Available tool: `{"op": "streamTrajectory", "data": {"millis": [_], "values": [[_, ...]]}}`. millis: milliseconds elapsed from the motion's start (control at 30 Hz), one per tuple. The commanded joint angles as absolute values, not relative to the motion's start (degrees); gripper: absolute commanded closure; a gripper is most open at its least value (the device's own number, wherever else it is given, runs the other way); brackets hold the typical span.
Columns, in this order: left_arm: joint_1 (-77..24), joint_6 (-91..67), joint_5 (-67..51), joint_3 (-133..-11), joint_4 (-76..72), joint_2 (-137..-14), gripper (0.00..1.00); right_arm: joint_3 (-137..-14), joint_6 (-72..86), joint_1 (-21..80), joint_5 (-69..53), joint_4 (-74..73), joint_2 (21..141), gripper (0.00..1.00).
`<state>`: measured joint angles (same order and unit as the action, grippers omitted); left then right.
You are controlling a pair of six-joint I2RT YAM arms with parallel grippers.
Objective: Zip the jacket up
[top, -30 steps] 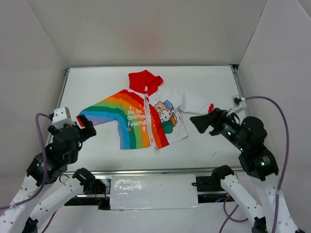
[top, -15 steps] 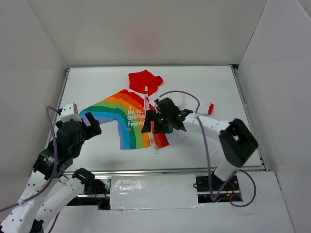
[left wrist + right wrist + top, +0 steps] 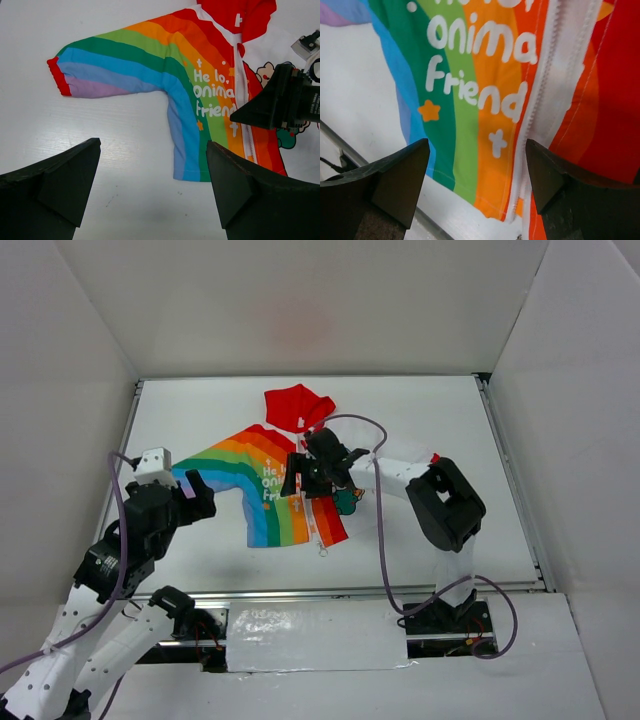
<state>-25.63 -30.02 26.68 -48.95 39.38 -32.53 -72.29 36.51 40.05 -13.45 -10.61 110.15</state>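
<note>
white table [image 3: 450, 420] | right claw [image 3: 476, 146] stretched over jacket [image 3: 250, 472], wide, empty | left claw [image 3: 153, 145] wide, empty

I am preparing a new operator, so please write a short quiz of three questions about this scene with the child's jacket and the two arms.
1. True or false: the right end effector hangs open over the front of the small rainbow-striped hooded fabric jacket, close to its white front zipper.
2. Choose one: the left end effector is (A) shut on the red hood, (B) open above the white table near the rainbow sleeve, (C) shut on the zipper pull.
3. What colour is that sleeve's cuff?

Key: 1 true; 2 B; 3 red.
</note>
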Motion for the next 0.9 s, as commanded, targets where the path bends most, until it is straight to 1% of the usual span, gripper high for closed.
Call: {"op": "streamTrajectory", "data": {"millis": [0, 200, 300, 333, 433, 567, 800, 867], "values": [[-25.3, -28.6, 25.3, -48.9, 36.7, -32.3, 0.01, -74.5, 35.2, 39.0, -12.7, -9.2, 112.3, 0.16], [-25.3, -28.2, 24.6, -48.9, 36.6, -32.6, 0.01, -74.7, 35.1, 38.9, -13.0, -9.1, 114.0, 0.15], [-25.2, -28.1, 24.5, -48.9, 36.5, -32.7, 0.01, -73.8, 35.2, 38.9, -16.5, -6.7, 114.1, 0.16], [-25.2, -28.1, 24.5, -48.8, 36.5, -32.7, 0.00, -72.6, 35.7, 38.8, -19.9, -5.5, 114.1, 0.18], [-25.2, -28.1, 24.5, -48.8, 36.5, -32.7, 0.01, -71.5, 36.9, 38.4, -24.8, -2.6, 114.3, 0.19], [-25.2, -28.1, 24.4, -48.8, 36.4, -32.6, 0.01, -70.2, 38.6, 37.8, -26.1, -0.3, 113.7, 0.21], [-25.2, -28.1, 24.3, -48.7, 36.5, -32.5, 0.01, -67.2, 42.2, 36.5, -28.3, 2.5, 113.1, 0.36], [-25.2, -28.1, 24.3, -48.7, 36.4, -32.3, 0.01, -65.6, 42.4, 36.5, -28.7, 3.5, 113.0, 0.38]]}}
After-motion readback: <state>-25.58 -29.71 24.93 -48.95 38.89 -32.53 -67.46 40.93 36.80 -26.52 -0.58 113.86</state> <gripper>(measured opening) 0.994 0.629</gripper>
